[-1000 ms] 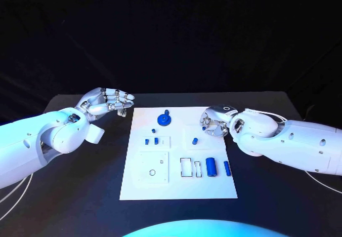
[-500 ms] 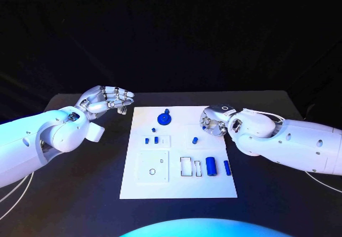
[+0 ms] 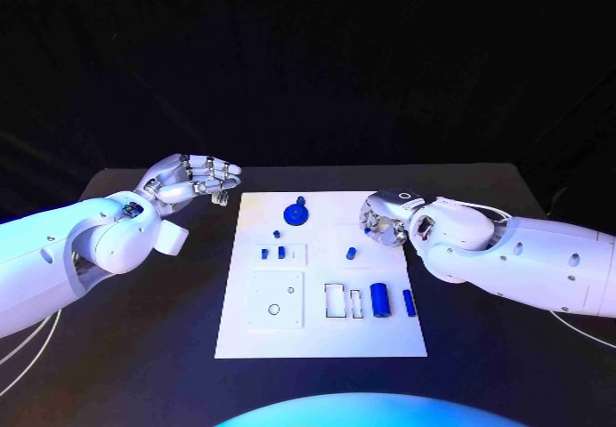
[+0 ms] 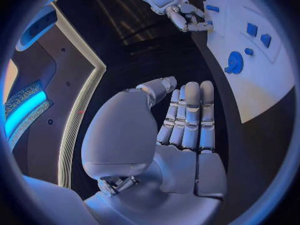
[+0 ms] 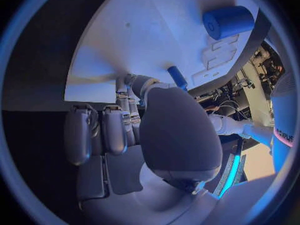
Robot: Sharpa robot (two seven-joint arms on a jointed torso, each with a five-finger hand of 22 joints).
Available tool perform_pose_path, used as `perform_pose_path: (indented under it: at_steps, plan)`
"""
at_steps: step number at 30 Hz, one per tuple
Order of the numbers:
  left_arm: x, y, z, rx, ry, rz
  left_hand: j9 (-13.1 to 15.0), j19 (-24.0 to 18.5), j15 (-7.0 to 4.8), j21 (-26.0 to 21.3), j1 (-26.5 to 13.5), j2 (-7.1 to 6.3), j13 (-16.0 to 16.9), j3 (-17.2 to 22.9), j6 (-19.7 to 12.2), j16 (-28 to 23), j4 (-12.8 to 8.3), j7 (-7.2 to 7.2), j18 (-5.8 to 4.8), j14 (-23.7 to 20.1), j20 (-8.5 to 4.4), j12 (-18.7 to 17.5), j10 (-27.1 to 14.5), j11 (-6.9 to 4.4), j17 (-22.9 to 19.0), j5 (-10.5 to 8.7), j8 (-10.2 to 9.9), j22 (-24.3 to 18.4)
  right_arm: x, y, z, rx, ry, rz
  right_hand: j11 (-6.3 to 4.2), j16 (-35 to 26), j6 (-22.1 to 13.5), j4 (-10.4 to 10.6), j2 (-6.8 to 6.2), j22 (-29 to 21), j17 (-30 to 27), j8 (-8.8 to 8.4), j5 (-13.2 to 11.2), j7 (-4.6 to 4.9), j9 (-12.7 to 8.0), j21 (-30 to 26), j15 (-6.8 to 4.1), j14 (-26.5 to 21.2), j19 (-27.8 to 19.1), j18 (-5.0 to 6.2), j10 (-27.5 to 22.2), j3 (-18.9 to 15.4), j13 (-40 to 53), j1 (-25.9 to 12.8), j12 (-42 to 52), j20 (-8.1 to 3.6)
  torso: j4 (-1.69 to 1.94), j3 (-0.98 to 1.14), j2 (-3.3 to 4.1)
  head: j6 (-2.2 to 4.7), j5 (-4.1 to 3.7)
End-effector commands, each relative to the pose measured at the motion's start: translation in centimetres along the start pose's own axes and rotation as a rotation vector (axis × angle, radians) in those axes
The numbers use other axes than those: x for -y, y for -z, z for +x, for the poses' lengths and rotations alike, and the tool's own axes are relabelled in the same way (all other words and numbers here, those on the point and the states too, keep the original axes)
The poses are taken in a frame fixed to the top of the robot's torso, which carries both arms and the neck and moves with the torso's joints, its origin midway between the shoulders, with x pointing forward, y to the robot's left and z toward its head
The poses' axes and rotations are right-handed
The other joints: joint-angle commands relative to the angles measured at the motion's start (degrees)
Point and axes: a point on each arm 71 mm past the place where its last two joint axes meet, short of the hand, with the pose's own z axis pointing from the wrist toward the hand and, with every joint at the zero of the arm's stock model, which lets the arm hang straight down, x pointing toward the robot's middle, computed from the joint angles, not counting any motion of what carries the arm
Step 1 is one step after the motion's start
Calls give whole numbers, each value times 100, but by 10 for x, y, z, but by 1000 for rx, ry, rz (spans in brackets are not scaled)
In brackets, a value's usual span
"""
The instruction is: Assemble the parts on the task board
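Note:
The white task board [image 3: 321, 338] lies in the middle of the table. On it are a blue gear-like disc [image 3: 295, 213], two small blue pegs [image 3: 264, 253], a short blue piece [image 3: 349, 253], a thick blue cylinder [image 3: 380, 298] and a slim blue bar [image 3: 409, 302]. My right hand [image 3: 385, 220] hovers at the board's right edge with its fingers curled in and a small blue piece between them. In the right wrist view the short blue piece [image 5: 177, 77] sits just beyond the thumb, and the cylinder [image 5: 228, 21] lies farther off. My left hand [image 3: 195, 182] is off the board's far left corner and holds nothing.
A white raised block with holes [image 3: 276, 302] and two narrow slots [image 3: 344, 301] sit on the board's near half. Black table surface [image 3: 514, 356] surrounds the board. The left wrist view shows the disc [image 4: 235, 62] and my right hand [image 4: 181, 12] beyond my left hand [image 4: 187, 120].
My left hand has stayed where it was. My right hand and the parts on the board stay where they were.

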Motion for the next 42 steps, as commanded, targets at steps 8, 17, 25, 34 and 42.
perform_pose_path:
  at_steps: [8,17,25,34,42]
  plan:
    - [2,-2,1,1,9,12,8,-22,-2,-21,37,38,-4,-23,-68,-43,-33,-2,92,-52,9,19,-70,-3,-10,45,45,-11,-4,4,-1,52,-9,4,5,32,-25,-63,72,534,-30,52,57,23,160,21,-51,381,166,-80,38,16,3,-29,-62,-33,-2,0,2,26,13]
    - [1,-3,2,0,9,10,8,-22,2,-23,33,39,-9,-25,-81,-49,-36,2,91,-59,10,14,-95,3,-13,49,50,-13,-8,11,-12,88,-45,-15,10,37,-42,-80,78,550,-36,60,89,29,184,35,-49,376,167,-83,36,33,1,-51,-73,-29,-9,0,-1,24,18]
    - [1,-3,2,0,9,9,8,-23,3,-24,31,40,-11,-26,-84,-51,-35,2,90,-61,10,13,-102,4,-14,50,52,-14,-15,21,-22,103,-79,-39,11,41,-44,-83,75,554,-36,66,96,31,195,38,-49,375,167,-83,38,35,1,-65,-75,-28,-15,3,-1,13,27]
    - [1,-3,3,-3,10,10,8,-23,3,-24,31,40,-11,-26,-84,-51,-35,2,90,-61,10,13,-102,4,-14,50,52,-14,-35,29,-29,115,-116,-94,10,44,-45,-86,71,561,-35,68,99,32,199,46,-50,375,169,-85,38,35,0,-70,-76,-26,-5,5,1,16,87]
    - [2,-5,7,-7,12,12,8,-23,3,-24,31,40,-11,-26,-84,-51,-35,2,90,-61,10,13,-102,4,-14,50,52,-14,-70,29,-30,100,-155,-184,10,48,-47,-95,67,565,-35,74,107,33,211,49,-57,374,168,-86,41,39,0,-79,-78,-21,-5,-5,-1,-22,226]
